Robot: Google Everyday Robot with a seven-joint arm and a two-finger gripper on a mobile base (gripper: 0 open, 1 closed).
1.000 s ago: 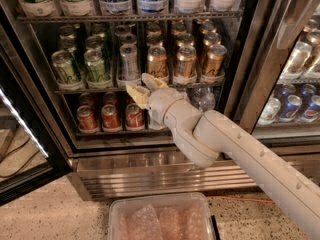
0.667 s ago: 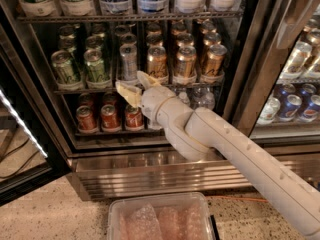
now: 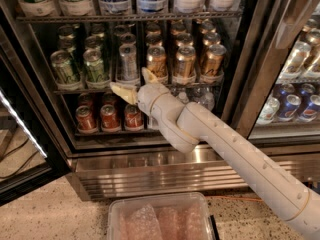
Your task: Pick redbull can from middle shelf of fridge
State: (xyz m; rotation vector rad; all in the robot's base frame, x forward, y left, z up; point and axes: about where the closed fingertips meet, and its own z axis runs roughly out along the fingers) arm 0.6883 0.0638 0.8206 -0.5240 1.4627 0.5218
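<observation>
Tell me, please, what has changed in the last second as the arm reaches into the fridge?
The gripper has shifted slightly left, open, and now sits just below the redbull can at the front edge of the middle shelf. Nothing has been grasped. The other cans stay as they were.

No legible text or labels

Just before the redbull can (image 3: 128, 62) on the middle shelf (image 3: 66, 90), the tool (image 3: 135, 83).

Tool (image 3: 135, 84) at middle shelf (image 3: 85, 90) front hides pt of it.
</observation>
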